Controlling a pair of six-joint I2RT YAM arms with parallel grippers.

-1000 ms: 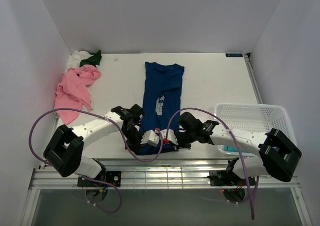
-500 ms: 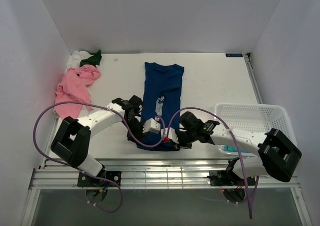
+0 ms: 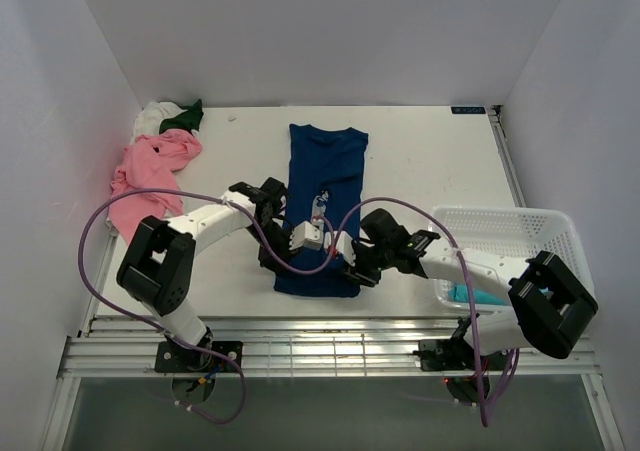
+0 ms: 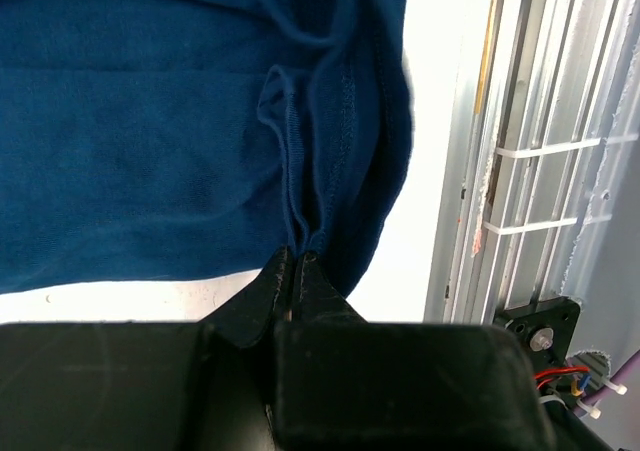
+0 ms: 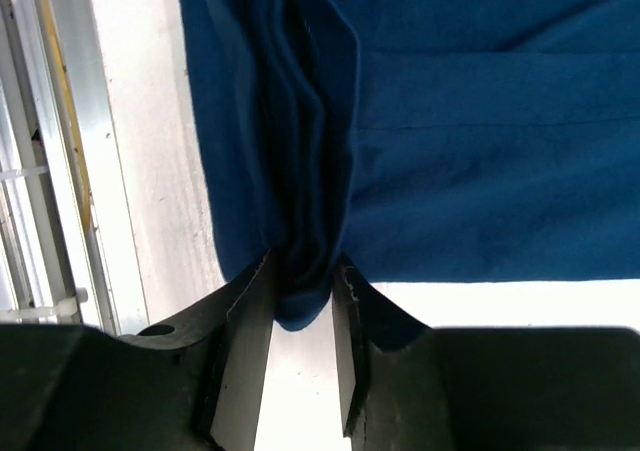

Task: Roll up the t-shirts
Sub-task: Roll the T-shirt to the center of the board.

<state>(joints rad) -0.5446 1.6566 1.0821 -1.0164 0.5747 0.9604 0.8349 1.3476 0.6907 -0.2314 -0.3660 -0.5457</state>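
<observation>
The dark blue t-shirt (image 3: 325, 161) lies lengthwise in the middle of the table, its pale print (image 3: 320, 206) facing up. Both grippers meet over its near end. My left gripper (image 3: 310, 245) (image 4: 297, 256) is shut on a pinched fold of the hem (image 4: 300, 171). My right gripper (image 3: 337, 257) (image 5: 300, 271) has its jaws parted, and a thick fold of blue cloth (image 5: 310, 151) sits loosely between the fingers (image 5: 248, 311). A pink t-shirt (image 3: 150, 176), a white one (image 3: 153, 118) and a dark green one (image 3: 184, 119) lie heaped at the back left.
A white mesh basket (image 3: 510, 233) stands at the right by the right arm, with something teal (image 3: 461, 294) at its near side. The metal rail (image 3: 330, 346) runs along the table's near edge, close to the hem.
Both grippers have carried the shirt's near end away from the table edge, toward the back. The right gripper's jaws have parted; the left one stays shut.
</observation>
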